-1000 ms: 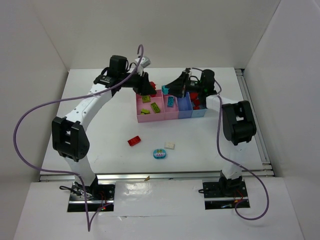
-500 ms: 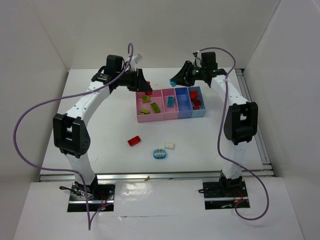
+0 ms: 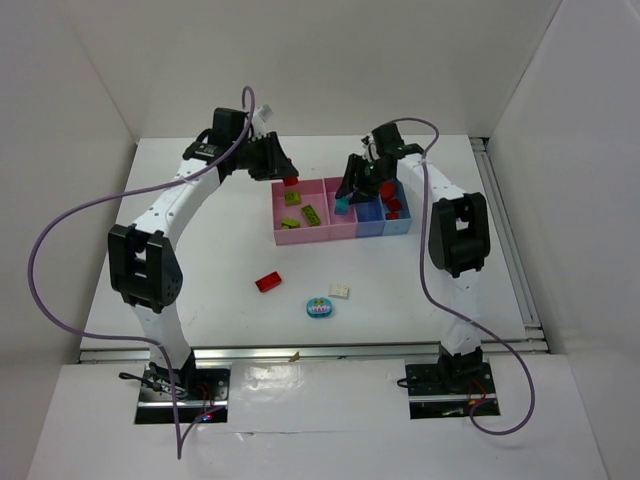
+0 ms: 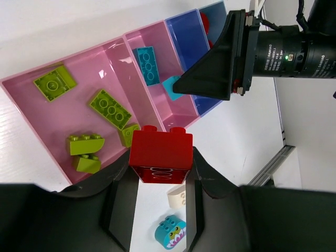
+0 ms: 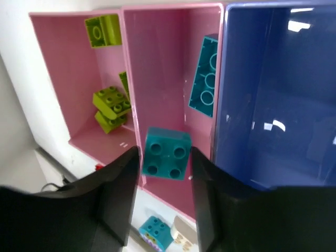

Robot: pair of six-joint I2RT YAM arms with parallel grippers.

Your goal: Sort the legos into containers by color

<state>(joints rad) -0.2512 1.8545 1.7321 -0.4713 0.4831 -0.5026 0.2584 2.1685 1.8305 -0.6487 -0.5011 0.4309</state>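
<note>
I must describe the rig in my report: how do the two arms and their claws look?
The left arm and right arm have white links and bulky black joints. A purple cable loops along the left one, and another along the right. The left claw and right claw have black, wedge-shaped fingers. Each arm stands on a dark base plate.

White table [image 3: 400, 290]. Plain white walls [image 3: 330, 60] at 9, 12, 3 o'clock. Metal rail [image 3: 320, 349] at 6 o'clock. Even light.
</note>
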